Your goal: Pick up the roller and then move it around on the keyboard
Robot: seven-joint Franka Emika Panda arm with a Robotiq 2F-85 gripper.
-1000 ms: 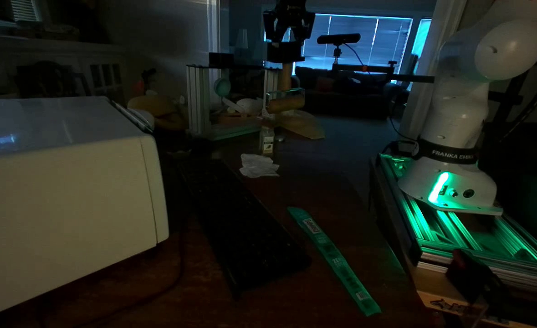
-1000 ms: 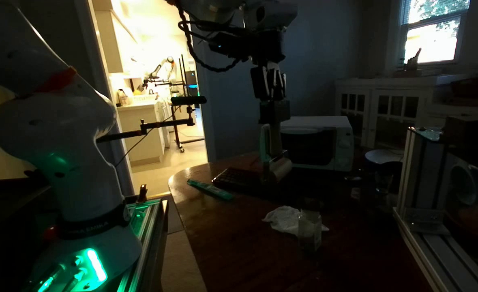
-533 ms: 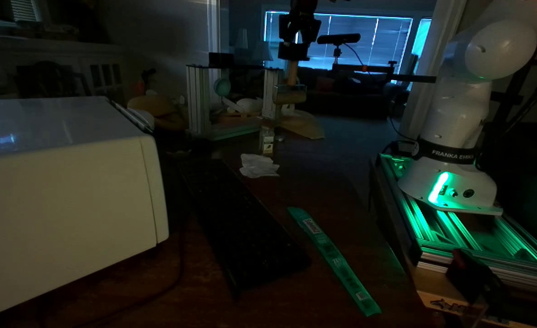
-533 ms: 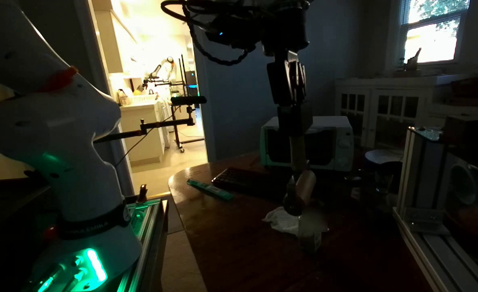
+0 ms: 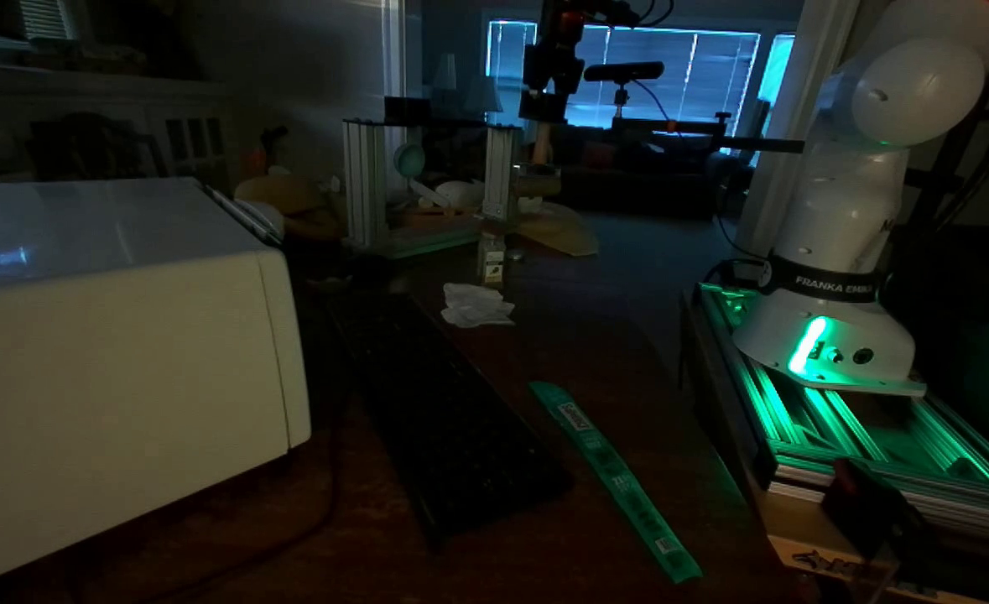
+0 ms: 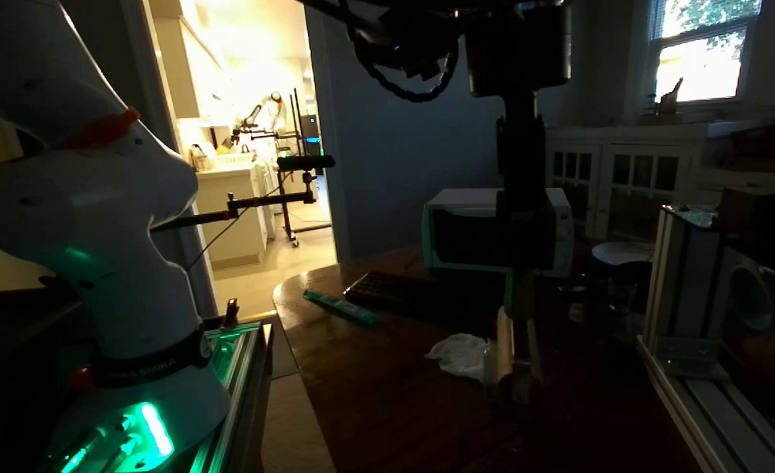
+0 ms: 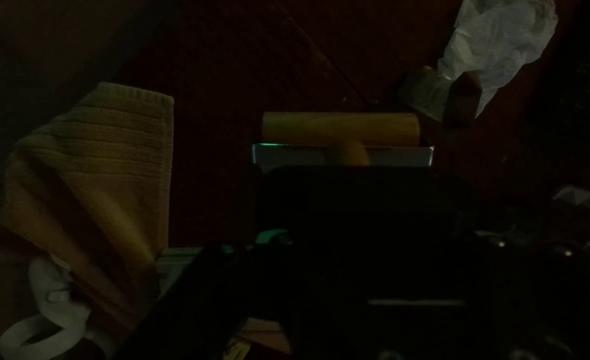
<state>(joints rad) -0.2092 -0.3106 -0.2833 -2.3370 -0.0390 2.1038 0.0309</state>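
The roller has a tan handle and a pale wooden cylinder [image 5: 538, 180] in a metal frame. My gripper [image 5: 544, 106] is shut on the handle, and the roller hangs down in the air. In an exterior view, the gripper [image 6: 525, 233] holds the roller [image 6: 505, 351] in front of the small bottle and beside the white tissue. In the wrist view, the roller's cylinder [image 7: 340, 129] shows beyond the dark gripper [image 7: 365, 195]; the fingertips are too dark to make out. The near-black keyboard [image 5: 452, 411] lies flat on the table, away from the roller; it also shows in an exterior view [image 6: 394, 290].
A large white oven [image 5: 125, 361] stands along the keyboard's side. A green strip [image 5: 620, 478] lies on its opposite side. White tissue [image 5: 477, 305] and a small bottle [image 5: 491, 258] stand beyond the keyboard. A metal frame [image 6: 670, 328] and a tan cloth [image 7: 104, 165] are nearby.
My gripper has carried the roller away from the keyboard, past the tissue, toward the bottle. The gripper and roller have also turned about the upright axis. The keyboard has not moved.
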